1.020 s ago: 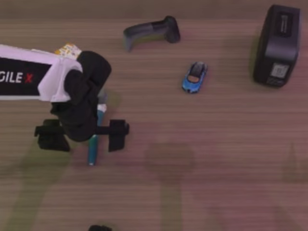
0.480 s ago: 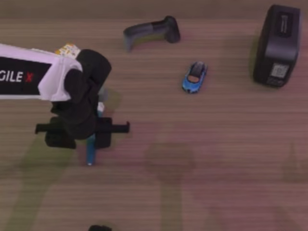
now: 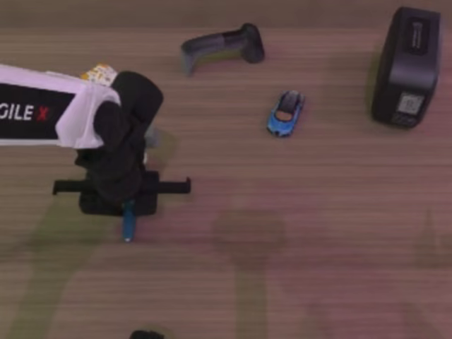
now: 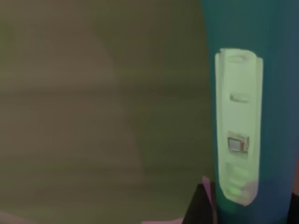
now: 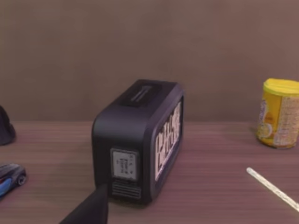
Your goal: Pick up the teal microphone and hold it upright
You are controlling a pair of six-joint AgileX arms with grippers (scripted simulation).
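The teal microphone (image 3: 128,224) lies on the table at the left, and the narrow end of its handle shows below my left arm. My left gripper (image 3: 126,203) sits straight over it, shut on the handle. Its grey head shows in part just right of the wrist. In the left wrist view the teal handle (image 4: 275,93) with its white switch panel (image 4: 238,126) fills the right part of the frame, with only a bit of dark finger showing at the bottom. My right arm is out of the top view, and only a dark part of its gripper (image 5: 91,210) shows in the right wrist view.
A dark grey pistol-shaped scanner (image 3: 222,46) lies at the back middle. A small blue toy car (image 3: 285,113) is right of centre. A black box (image 3: 408,65) stands at the back right. A yellow can (image 3: 100,73) peeks out behind my left arm.
My left gripper's fingers have come together from wide apart onto the microphone handle. The arm has stayed over the same spot.
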